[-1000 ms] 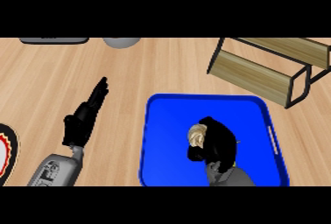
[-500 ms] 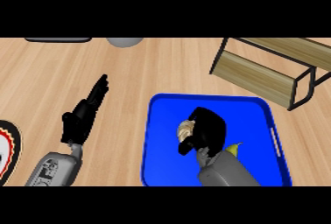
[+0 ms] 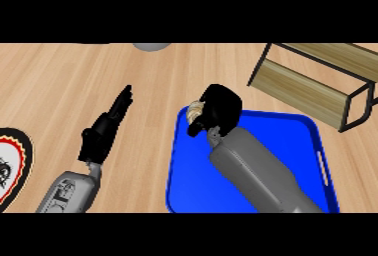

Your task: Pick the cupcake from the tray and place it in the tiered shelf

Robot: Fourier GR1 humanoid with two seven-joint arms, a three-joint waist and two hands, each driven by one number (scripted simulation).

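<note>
The tray (image 3: 295, 150) lies on the surface (image 3: 74, 80); the shelf (image 3: 317, 82) stands behind it to the right, a plate (image 3: 11, 165) far to its left, the cupcake (image 3: 197, 111) at its back left corner

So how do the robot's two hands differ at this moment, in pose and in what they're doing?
The right hand is curled round the cupcake at the far left corner of the blue tray; the left hand holds nothing. The right hand's fingers are bent, the left hand's straight, pointing away over the bare counter. Both are black, on grey forearms.
</note>
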